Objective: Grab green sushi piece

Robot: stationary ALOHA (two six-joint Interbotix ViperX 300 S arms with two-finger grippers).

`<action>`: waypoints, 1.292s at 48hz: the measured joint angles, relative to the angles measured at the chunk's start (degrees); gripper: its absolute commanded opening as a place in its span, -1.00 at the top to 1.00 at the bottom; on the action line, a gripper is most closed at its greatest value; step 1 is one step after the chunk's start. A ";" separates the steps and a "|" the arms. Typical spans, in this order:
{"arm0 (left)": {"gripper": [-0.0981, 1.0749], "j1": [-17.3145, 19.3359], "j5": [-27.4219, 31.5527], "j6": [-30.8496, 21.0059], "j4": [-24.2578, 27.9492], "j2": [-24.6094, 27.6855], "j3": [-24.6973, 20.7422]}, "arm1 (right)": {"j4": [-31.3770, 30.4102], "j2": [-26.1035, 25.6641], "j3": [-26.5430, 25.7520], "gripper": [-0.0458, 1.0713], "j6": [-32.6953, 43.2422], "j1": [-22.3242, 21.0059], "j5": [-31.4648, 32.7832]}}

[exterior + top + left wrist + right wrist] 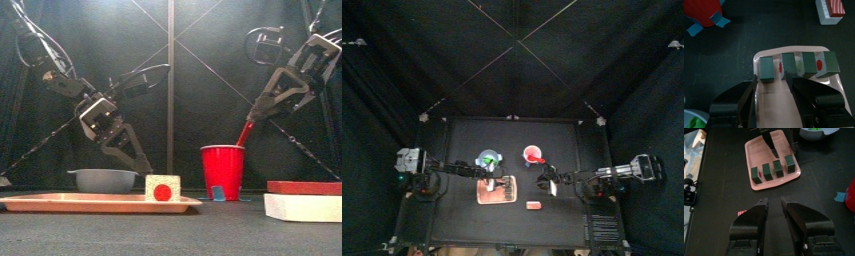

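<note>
The green sushi piece (486,160) lies in a grey bowl (104,180) just beyond the tan tray (498,192). It shows as a green patch (694,121) at the edge of the left wrist view and inside the bowl (814,132) in the right wrist view; from the front the bowl wall hides it. My left gripper (774,92) hangs open over the tray's bowl-side end, above a row of dark-wrapped sushi pieces (794,65), holding nothing. My right gripper (771,208) rests beside the tray, jaws partly open and empty.
A red cup (223,172) stands right of the bowl, with a small blue thing (217,192) at its foot. A red-and-white block (305,200) lies near the front right. White pieces with red centres stand on the tray.
</note>
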 measured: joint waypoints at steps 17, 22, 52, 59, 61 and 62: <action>-0.62 1.14 0.00 0.09 0.35 1.05 -0.97 | 0.00 0.00 0.00 -0.32 0.00 0.00 0.00; -0.62 1.23 0.00 0.09 0.35 1.58 -1.14 | 0.00 0.09 0.00 -0.32 0.00 0.00 -0.09; -0.62 1.14 0.09 0.09 0.44 2.37 -1.49 | 0.00 0.88 0.00 -0.32 0.00 0.00 0.00; -0.62 1.14 0.09 0.18 0.44 2.81 -1.67 | 0.00 0.88 0.00 -0.32 0.00 0.00 -0.09; -0.62 1.14 0.09 0.18 0.44 2.90 -1.76 | 0.00 0.79 0.00 -0.32 0.09 0.00 -0.09; -0.62 1.14 0.09 0.09 0.44 2.90 -1.85 | 0.00 0.88 0.00 -0.32 0.00 0.00 -0.09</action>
